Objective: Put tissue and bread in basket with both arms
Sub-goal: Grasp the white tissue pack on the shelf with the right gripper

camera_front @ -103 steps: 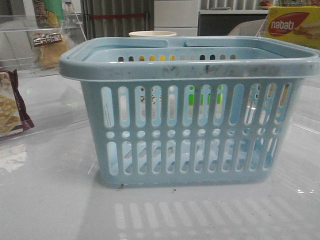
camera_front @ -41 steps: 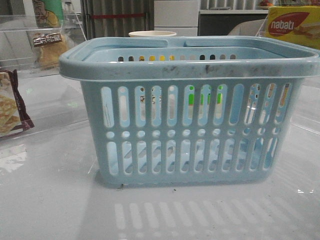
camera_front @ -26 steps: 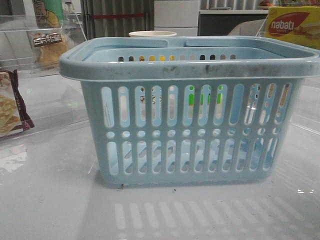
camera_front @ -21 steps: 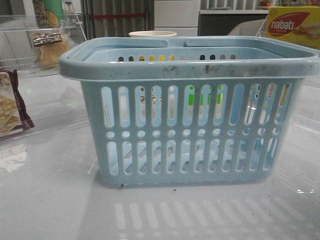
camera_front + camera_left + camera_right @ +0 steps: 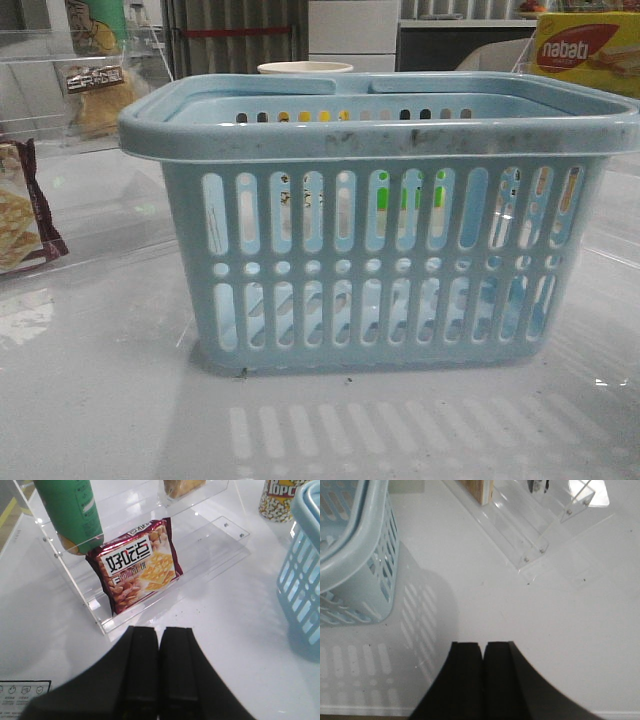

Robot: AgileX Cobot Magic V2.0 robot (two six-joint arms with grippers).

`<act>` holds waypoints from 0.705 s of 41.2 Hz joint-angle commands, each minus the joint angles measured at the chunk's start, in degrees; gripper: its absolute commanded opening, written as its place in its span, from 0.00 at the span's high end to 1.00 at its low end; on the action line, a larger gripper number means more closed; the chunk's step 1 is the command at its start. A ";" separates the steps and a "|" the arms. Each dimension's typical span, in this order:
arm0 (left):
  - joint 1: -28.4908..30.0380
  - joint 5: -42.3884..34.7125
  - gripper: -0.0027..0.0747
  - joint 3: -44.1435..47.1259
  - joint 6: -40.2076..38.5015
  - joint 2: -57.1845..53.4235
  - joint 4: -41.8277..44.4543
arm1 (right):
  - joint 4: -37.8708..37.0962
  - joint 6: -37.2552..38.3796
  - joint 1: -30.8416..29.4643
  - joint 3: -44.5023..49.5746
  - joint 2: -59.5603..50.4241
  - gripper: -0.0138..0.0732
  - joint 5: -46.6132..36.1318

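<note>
The light-blue basket [image 5: 380,220] stands mid-table; nothing shows inside it through the slots. It also shows in the left wrist view [image 5: 302,575] and the right wrist view [image 5: 355,555]. The bread [image 5: 97,95], golden in clear wrap with a dark label strip, sits on the clear acrylic shelf at the far left; only its edge shows in the left wrist view [image 5: 182,486]. My left gripper [image 5: 160,630] is shut and empty above the table, in front of that shelf. My right gripper [image 5: 483,645] is shut and empty, right of the basket. A dark item [image 5: 538,486] on the right stand is cut off; I cannot tell if it is the tissue.
A maroon-edged cracker packet [image 5: 140,565] leans on the left shelf's lower step, under a green pack [image 5: 72,510]. A popcorn cup [image 5: 277,500] stands behind the basket. A yellow Nabati box [image 5: 585,50] sits at the far right by a clear stepped stand [image 5: 530,530].
</note>
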 commanded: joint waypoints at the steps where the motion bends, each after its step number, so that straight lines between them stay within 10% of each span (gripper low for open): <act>1: 0.18 -3.18 0.77 -1.74 1.27 1.67 0.00 | -0.61 -0.65 -0.14 -1.58 2.24 0.64 -3.41; 10: 0.18 -3.89 0.37 -1.74 1.41 3.27 -0.33 | -0.61 -0.65 -0.14 -1.58 5.73 0.26 -3.96; 29: -11.31 -5.40 0.38 -1.74 2.17 3.88 -2.28 | -1.43 0.72 -5.61 -8.23 21.26 0.26 -10.20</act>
